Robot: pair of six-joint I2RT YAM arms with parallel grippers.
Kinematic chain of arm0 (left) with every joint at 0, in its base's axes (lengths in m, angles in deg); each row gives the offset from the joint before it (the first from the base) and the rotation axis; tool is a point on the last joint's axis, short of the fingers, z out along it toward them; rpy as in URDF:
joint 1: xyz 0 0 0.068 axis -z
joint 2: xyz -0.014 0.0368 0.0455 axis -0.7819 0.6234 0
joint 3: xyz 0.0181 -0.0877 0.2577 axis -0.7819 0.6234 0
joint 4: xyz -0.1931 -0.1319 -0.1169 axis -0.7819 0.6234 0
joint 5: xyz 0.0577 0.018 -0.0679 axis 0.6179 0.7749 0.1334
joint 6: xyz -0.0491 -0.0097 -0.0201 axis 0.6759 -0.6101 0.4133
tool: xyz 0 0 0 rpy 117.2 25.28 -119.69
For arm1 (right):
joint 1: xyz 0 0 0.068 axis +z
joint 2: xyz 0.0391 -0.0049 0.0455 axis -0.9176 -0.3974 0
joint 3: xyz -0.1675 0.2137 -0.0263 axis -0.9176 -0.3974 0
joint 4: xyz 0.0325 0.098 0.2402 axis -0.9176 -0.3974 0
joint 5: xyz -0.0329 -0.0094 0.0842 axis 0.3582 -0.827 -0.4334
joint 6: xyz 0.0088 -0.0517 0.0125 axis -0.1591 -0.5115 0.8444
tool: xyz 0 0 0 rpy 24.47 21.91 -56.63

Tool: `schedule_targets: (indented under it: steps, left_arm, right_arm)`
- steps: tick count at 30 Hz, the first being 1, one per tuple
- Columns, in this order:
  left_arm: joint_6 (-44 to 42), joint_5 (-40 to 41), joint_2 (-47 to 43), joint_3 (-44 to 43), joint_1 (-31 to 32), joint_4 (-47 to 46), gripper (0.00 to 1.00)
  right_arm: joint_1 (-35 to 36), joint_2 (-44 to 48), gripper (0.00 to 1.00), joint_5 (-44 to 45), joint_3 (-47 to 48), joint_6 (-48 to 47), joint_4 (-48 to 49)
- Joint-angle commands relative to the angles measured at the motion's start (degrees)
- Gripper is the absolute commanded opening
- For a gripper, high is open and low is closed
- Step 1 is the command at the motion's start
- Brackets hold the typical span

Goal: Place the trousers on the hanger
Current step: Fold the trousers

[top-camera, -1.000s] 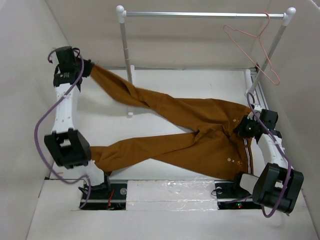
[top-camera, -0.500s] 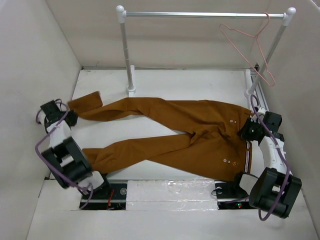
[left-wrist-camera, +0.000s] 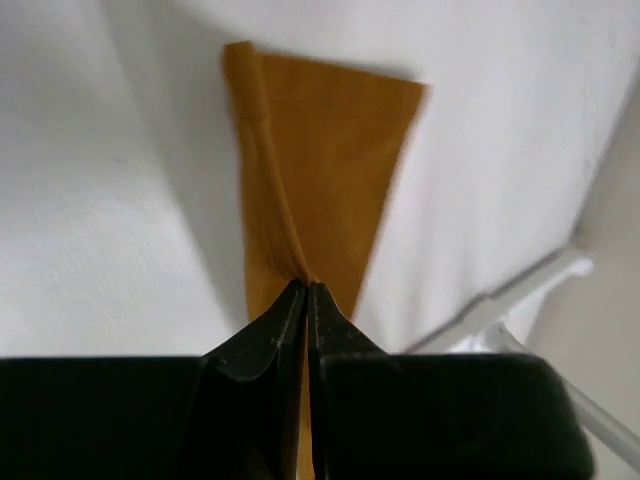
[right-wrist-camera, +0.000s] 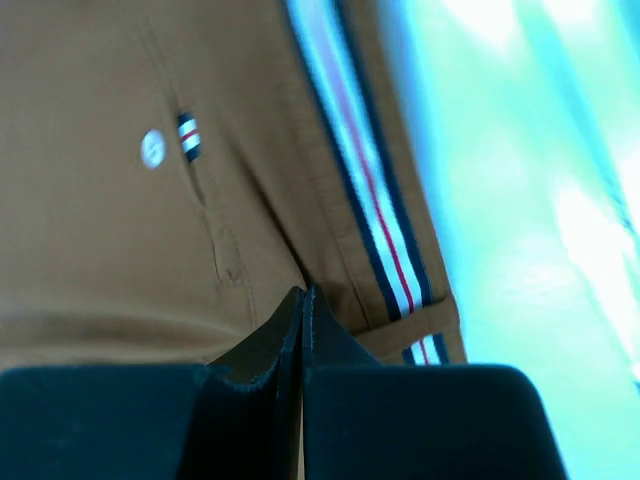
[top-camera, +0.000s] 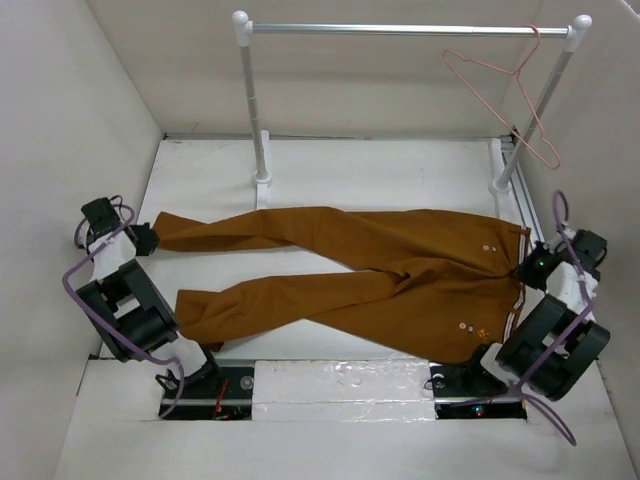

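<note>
The rust-brown trousers (top-camera: 400,260) lie spread flat across the table, legs to the left and waist to the right. My left gripper (top-camera: 150,238) is shut on the cuff of the far leg; in the left wrist view the gripper (left-wrist-camera: 305,285) pinches a fold of the cloth (left-wrist-camera: 320,150) at its tips. My right gripper (top-camera: 525,268) is shut on the waistband, and in the right wrist view the gripper (right-wrist-camera: 303,292) sits beside the striped lining (right-wrist-camera: 372,200) and a light button (right-wrist-camera: 153,148). The pink hanger (top-camera: 516,74) hangs from the rail at the back right, apart from both grippers.
A silver rail (top-camera: 400,29) on two white posts (top-camera: 252,100) crosses the back of the table. White walls close in the left, right and back sides. The near leg's cuff (top-camera: 190,305) lies close to the left arm's base.
The left gripper has brought the far leg's cuff down and to the left, and the right gripper has drawn the waistband rightward. The trousers now lie stretched out straighter.
</note>
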Motion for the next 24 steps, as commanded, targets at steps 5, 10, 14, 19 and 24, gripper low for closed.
schedule_targets:
  steps: [5, 10, 14, 19, 24]
  left_arm:
    - [4.7, -1.5, -4.9, -12.2, 10.6, -0.6, 0.0]
    - [6.3, -3.1, -13.7, -8.0, 10.6, -4.6, 0.0]
    - [10.3, -7.0, -18.4, -1.5, 11.1, -9.8, 0.0]
    - [11.3, -11.4, -22.2, 4.1, 11.1, -11.9, 0.0]
    - [4.5, -8.4, -24.3, 0.9, 11.1, -6.0, 0.0]
  right_arm:
    - [-7.8, -1.5, 0.0, 4.4, 3.4, 4.6, 1.5]
    - [-6.2, -1.9, 0.59, 10.0, 9.0, 3.1, -5.0]
    - [12.8, 3.5, 0.57, 11.6, 17.5, 4.4, -3.8]
    - [38.4, 6.8, 0.0, 16.0, 12.8, 1.2, 9.0]
    - [55.8, -2.6, 0.03, 11.4, 8.4, -1.5, 25.0]
